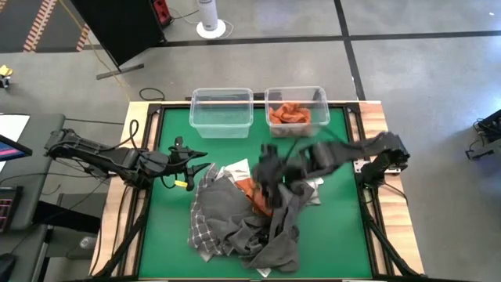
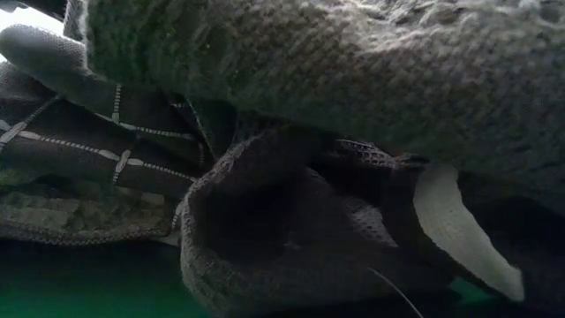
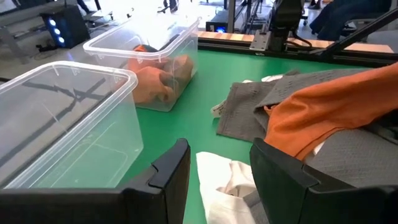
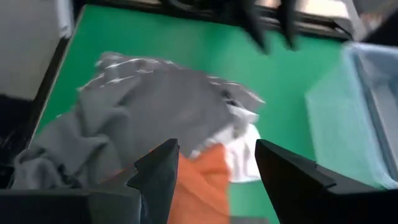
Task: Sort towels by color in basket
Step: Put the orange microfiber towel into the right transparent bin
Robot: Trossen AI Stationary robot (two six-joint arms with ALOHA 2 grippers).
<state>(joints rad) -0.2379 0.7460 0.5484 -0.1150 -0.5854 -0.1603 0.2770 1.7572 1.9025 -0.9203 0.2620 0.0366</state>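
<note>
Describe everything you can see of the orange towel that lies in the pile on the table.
The orange towel is soft, plain cloth, crumpled and mostly buried in the pile of grey, white and checked towels on the green table. Only a small patch shows from above, near the pile's top edge. In the left wrist view it drapes in a smooth fold over grey cloth, with white cloth beside it. The right end effector, open, moves high above it, not gripping. More orange cloth lies in the right bin.

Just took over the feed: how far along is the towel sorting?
Orange cloth already lies in the right-hand clear plastic bin; the left-hand clear bin looks empty. The open right gripper moves high over an orange towel in the grey pile. The open left gripper waits beside it.
</note>
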